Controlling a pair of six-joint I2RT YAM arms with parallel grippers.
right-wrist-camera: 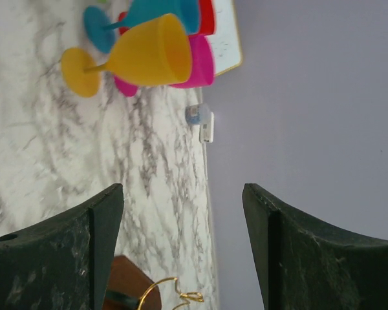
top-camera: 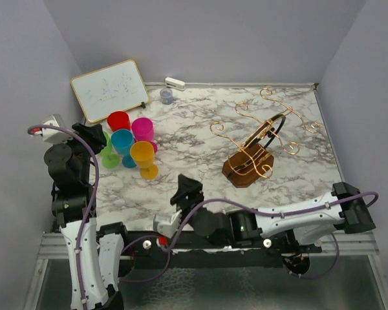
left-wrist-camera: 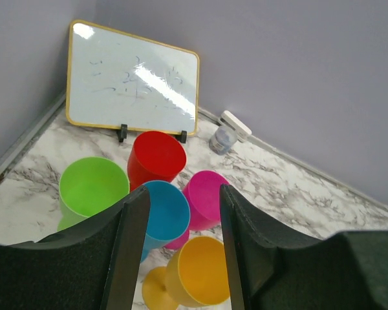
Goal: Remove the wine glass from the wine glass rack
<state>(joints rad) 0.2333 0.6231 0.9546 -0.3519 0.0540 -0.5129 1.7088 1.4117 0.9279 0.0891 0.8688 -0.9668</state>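
- Overhead, at the far left of the frame, the left gripper (left-wrist-camera: 182,197) sits just beside a bunch of plastic glasses. Its wrist camera shows the jaws moderately parted and holding nothing, with the blue glass (left-wrist-camera: 168,213) framed in the gap
- Upper left, a whiteboard (top-camera: 110,89) is propped by the wall, with a small jar (top-camera: 166,96) to its right
- Left of centre on the marble table (top-camera: 200,123), five stemmed glasses stand upright and close together: the blue one plus a green glass (top-camera: 110,158), red glass (top-camera: 118,120), pink glass (top-camera: 142,128) and yellow glass (top-camera: 143,155)
- Bottom centre of the overhead view, the right gripper (right-wrist-camera: 182,194) has its jaws spread wide and empty. The yellow glass is the nearest one, up and to its left
- Right of centre is the wine glass rack (top-camera: 262,113). Its long axis runs from the wooden base (top-camera: 246,169) at lower left, past the dark ring (top-camera: 276,124), to curled wire ends at upper right
- No glass hangs on the rack in any view, but that alone does not show the removal is done. Whether any of the five came off it cannot be told
- The rack lies up and to the right of the right jaws, well apart from them, and the right arm is the nearer one
- Hard to read: from above, whether the rack stands upright or leans. The right wrist view catches only a corner of the base and one wire curl at its bottom edge, and the left wrist view misses the rack entirely
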